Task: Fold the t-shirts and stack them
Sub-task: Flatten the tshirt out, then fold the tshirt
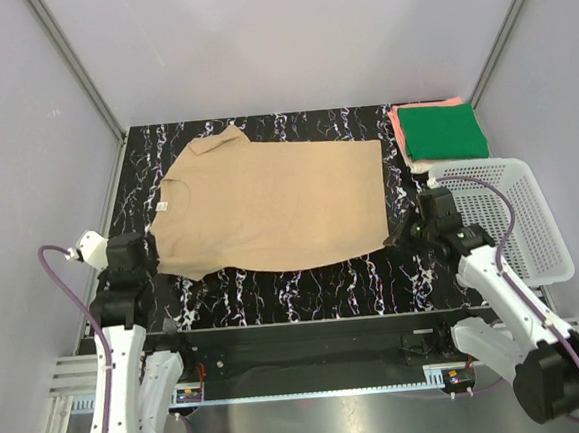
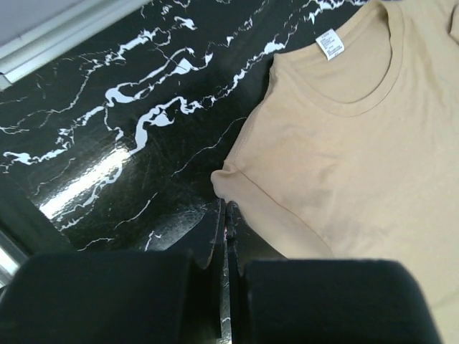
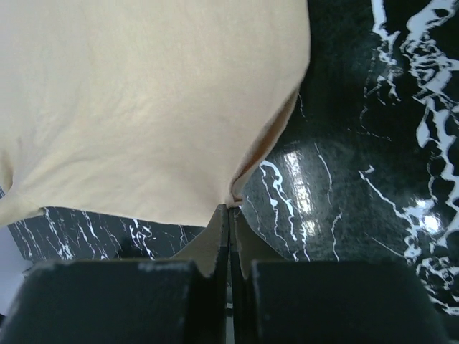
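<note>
**A:** Where is the tan t-shirt (image 1: 268,203) lying?

**B:** It is lying spread out over the black marbled table (image 1: 305,290) with its near edge lifted off it, to the left of the white mesh basket (image 1: 481,166). Its hem is facing the basket and its neckline is pointing away from it. The white neck label (image 2: 329,44) is showing face up.

**A:** What is the right gripper (image 3: 229,209) doing?

**B:** It is sitting just left of the basket, low over the table. Its jaws are pressing tight together on the near hem corner of the tan t-shirt. The cloth is drawing up into a point that is running straight in between the tips, so it is pinching the fabric.

**A:** And the left gripper (image 2: 224,208)?

**B:** That one is working well away from the basket, on the far side of the shirt from it, at the near sleeve. Its jaws are clenching with no gap showing. The rolled sleeve hem is touching the tips, but I cannot tell whether any cloth is caught between them.

**A:** Where are the other shirts sitting?

**B:** They are sitting folded just behind the basket's far rim. The dark green t-shirt (image 1: 445,132) is lying on top of the coral-pink t-shirt (image 1: 397,133), whose edges are peeking out on the side away from the basket.
</note>
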